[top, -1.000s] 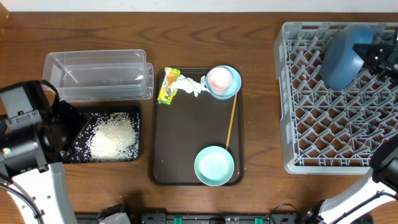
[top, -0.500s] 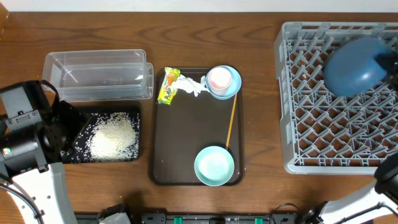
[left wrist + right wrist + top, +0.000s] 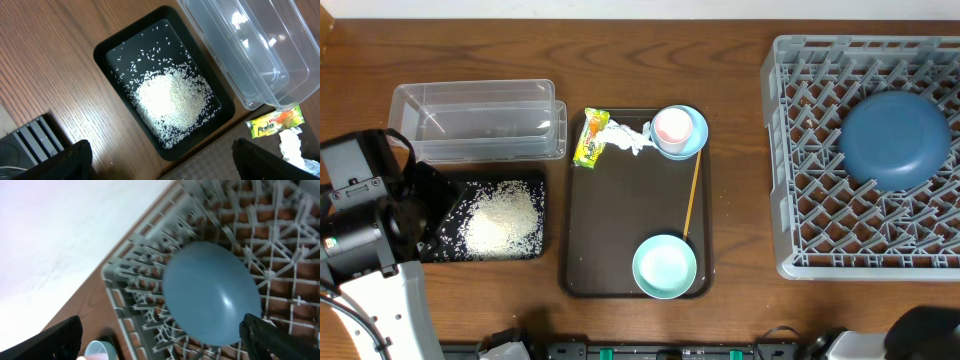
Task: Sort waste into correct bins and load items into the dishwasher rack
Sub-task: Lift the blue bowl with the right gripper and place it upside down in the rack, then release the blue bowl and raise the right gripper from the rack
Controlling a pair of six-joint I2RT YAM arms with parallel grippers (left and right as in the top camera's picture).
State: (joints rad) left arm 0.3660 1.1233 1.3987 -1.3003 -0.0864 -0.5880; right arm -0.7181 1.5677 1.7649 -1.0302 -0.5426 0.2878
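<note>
Wood table (image 3: 740, 310). Dark blue bowl (image 3: 895, 140) inverted in grey rack (image 3: 800, 230); right gripper (image 3: 164, 344) spread, empty, above it. Left gripper (image 3: 160, 169) spread over black tray (image 3: 120, 55).

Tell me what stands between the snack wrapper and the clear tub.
Nothing visible does. The wrapper lies at the left edge of the brown tray, beside the open clear tub; only their rims separate them. The tissue lies on its far side.

Wooden table (image 3: 740, 200) carries clear tub (image 3: 470, 87), black tray (image 3: 490, 256), brown tray (image 3: 620, 220) and grey rack (image 3: 820, 200).
</note>
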